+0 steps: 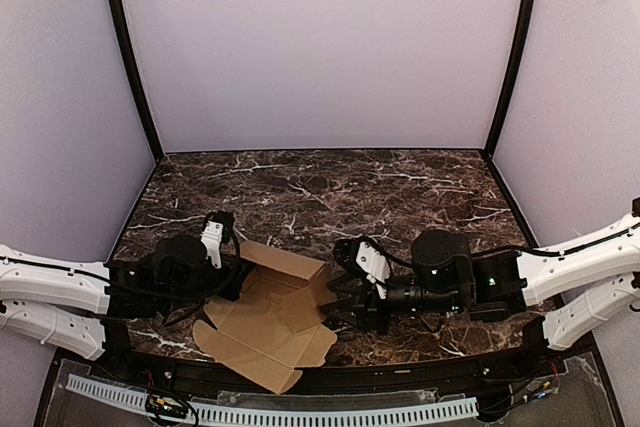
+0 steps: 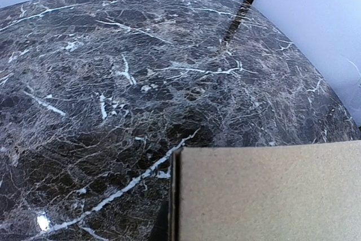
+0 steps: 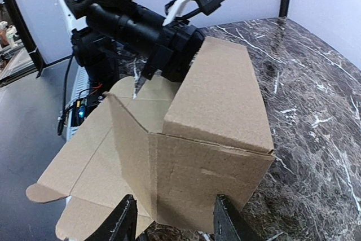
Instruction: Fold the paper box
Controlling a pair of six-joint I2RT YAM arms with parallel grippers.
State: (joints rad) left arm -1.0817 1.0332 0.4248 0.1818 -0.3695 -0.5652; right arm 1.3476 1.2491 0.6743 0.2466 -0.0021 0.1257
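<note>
The paper box (image 1: 268, 332) is tan cardboard, partly folded, lying at the table's near edge between both arms. One long panel (image 1: 287, 261) is raised into a box-shaped section; the remaining panels and flaps lie flat toward the front. In the right wrist view the raised section (image 3: 217, 100) stands just ahead of my right gripper (image 3: 175, 225), whose fingers (image 3: 121, 223) are partly open at its end wall. My left gripper (image 1: 232, 282) is at the box's left end. Cardboard (image 2: 265, 193) fills the lower right of the left wrist view and hides its fingers.
The dark marble table (image 1: 330, 187) stretches behind the box to plain pale walls with black corner posts (image 1: 512, 57). A perforated white rail (image 1: 300, 413) and cables run along the near edge. The left arm's body (image 3: 141, 26) looms over the box's far end.
</note>
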